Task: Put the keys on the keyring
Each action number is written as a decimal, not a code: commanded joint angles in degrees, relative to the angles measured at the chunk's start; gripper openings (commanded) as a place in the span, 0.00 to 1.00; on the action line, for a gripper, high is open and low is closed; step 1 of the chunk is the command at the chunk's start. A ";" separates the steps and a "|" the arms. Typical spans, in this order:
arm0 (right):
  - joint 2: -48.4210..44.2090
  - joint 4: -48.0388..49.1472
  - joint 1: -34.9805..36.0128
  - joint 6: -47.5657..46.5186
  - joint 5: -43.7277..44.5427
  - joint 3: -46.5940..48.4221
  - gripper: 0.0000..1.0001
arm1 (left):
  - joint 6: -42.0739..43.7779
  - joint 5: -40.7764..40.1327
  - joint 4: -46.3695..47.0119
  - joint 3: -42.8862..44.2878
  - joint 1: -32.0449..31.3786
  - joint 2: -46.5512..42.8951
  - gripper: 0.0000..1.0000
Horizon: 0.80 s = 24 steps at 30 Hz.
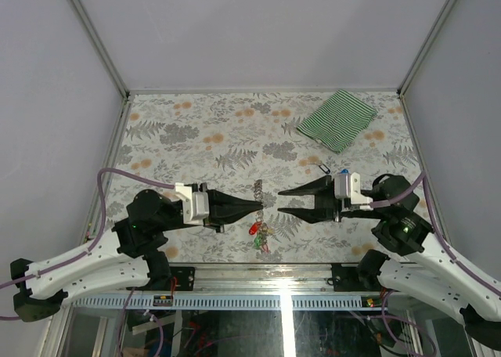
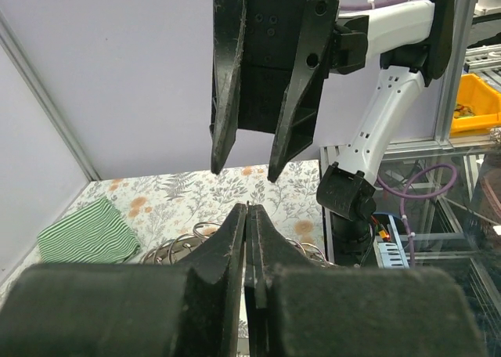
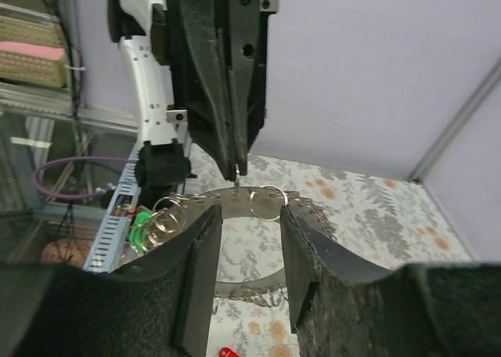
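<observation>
Facing each other over the middle of the tabletop [image 1: 196,138], tip to tip:

Item 1, left gripper [image 1: 258,207]: jaws fully closed, pinching the rim of the keyring [image 1: 257,191].

Item 2, keyring: seen from above it is an edge-on line running away from the arm bases. In the right wrist view it is a wide loop turned broadside to the right gripper. It lies between the two grippers, directly ahead of the right one.

Item 3, keys [image 1: 257,230]: a bunch with red and green tags at the ring's near end, apparently threaded on already through small split rings.

Item 4, right gripper [image 1: 280,202]: jaws about half open, holding nothing. Its tips are just beside the ring and aimed at it, one finger to each side of the left gripper's tip.

Item 5, blue-tagged piece [image 1: 344,171]: on the tabletop close to the right wrist, probably a loose key, too small to confirm. The right arm is the nearer one.

Item 6, green-striped cloth [image 1: 338,119]: far right corner, well apart from the work.

Obstruction: none between the open jaws and the ring. The hanging bunch crowds the ring's near end.
</observation>
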 commanded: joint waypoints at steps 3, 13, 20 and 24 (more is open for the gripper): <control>3.42 4.84 0.07 2.32 -7.10 2.94 0.40 | -0.30 0.92 6.97 1.52 -0.19 0.16 0.00; 5.33 7.28 0.03 3.65 -8.24 3.11 0.35 | -0.50 0.48 6.82 1.67 -0.26 0.20 0.00; 6.14 8.41 0.01 4.30 -8.66 2.87 0.33 | -0.58 0.05 6.73 1.79 -0.17 0.54 0.00; 6.59 9.02 0.01 4.68 -8.80 2.74 0.32 | -0.54 -0.26 6.80 2.00 -0.16 0.74 0.00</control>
